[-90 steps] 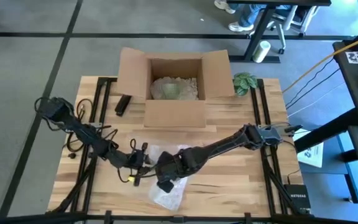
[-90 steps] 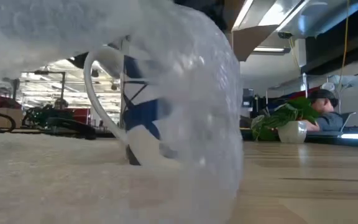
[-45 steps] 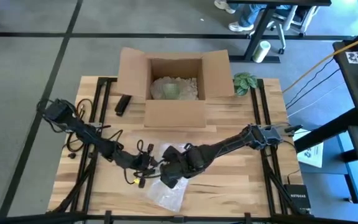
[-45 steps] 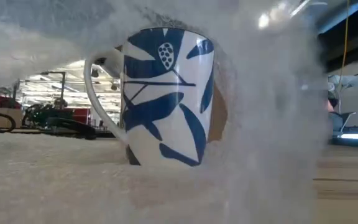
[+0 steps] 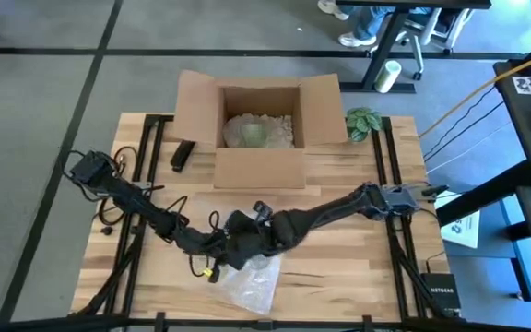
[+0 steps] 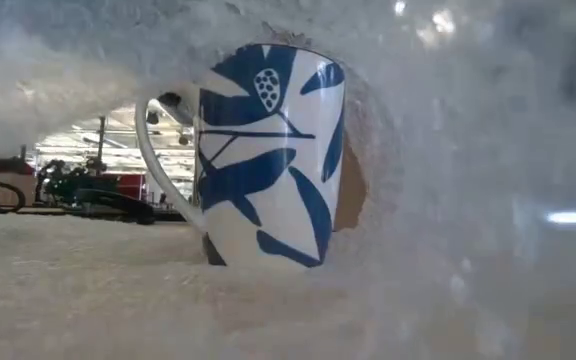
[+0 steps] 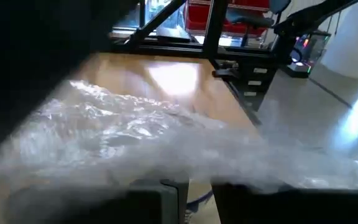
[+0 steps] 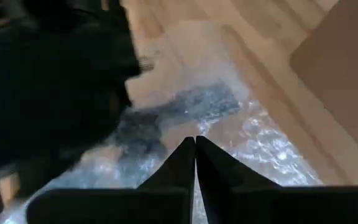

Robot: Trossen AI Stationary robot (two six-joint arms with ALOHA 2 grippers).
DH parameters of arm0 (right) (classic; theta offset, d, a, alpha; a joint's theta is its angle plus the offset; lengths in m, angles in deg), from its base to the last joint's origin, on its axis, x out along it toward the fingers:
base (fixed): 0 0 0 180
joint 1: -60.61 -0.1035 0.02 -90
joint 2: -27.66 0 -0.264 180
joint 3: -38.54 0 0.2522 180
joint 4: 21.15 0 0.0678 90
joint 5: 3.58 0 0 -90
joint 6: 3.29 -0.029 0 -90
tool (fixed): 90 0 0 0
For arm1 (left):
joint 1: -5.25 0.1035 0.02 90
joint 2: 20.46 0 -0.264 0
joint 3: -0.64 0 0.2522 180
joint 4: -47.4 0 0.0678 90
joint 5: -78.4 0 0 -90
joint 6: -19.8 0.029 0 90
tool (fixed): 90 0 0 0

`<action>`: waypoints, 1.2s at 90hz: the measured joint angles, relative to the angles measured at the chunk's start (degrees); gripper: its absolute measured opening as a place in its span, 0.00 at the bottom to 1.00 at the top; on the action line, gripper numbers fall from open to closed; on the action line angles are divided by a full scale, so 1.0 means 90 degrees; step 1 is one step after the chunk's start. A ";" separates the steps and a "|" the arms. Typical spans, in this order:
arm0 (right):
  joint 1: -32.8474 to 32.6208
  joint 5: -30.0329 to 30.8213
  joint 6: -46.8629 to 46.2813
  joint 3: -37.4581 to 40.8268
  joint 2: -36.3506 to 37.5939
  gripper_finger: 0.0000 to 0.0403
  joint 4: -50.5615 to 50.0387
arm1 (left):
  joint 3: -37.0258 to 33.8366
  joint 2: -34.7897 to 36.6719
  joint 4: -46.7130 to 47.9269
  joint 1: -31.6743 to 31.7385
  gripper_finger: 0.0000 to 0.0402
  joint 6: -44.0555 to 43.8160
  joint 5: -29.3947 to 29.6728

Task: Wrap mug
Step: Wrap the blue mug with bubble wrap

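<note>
Wooden slats of the pale work table (image 5: 339, 267) carry everything, with an open brown cardboard box (image 5: 256, 129) at the far edge as the landmark. On the near side of that box, both dark arms meet low over a crumpled sheet of clear bubble wrap (image 5: 252, 281). The right gripper (image 8: 195, 152) has its two dark fingers pressed together tip to tip, pinched over the wrap. The left gripper (image 5: 218, 247) lies just beside it; whether its jaws are parted or clenched cannot be told. Each arm stretches nearly flat from its own table corner toward the middle.

A white ceramic mug with blue leaf pattern (image 6: 268, 155) stands upright on the wrap, handle to the side, seen through a ragged gap in the plastic. Compared with half a second ago, the wrap has been drawn further across the low view, veiling the room on that side, and the two grippers have closed in together.
</note>
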 joint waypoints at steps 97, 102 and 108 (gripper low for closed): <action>-0.0157 -0.2289 -0.1189 0.0189 -0.0571 0.00 -0.0807 | -0.0050 0.1256 0.2616 -0.0793 0.10 -0.0587 0.1148; -0.0120 -0.2423 -0.1175 0.0186 -0.0666 0.00 -0.0761 | -0.0125 0.1479 0.2980 -0.1000 0.10 -0.0787 0.1498; -0.0081 -0.2562 -0.1161 0.0185 -0.0774 0.00 -0.0748 | -0.0246 0.1719 0.3308 -0.1258 0.10 -0.1066 0.1784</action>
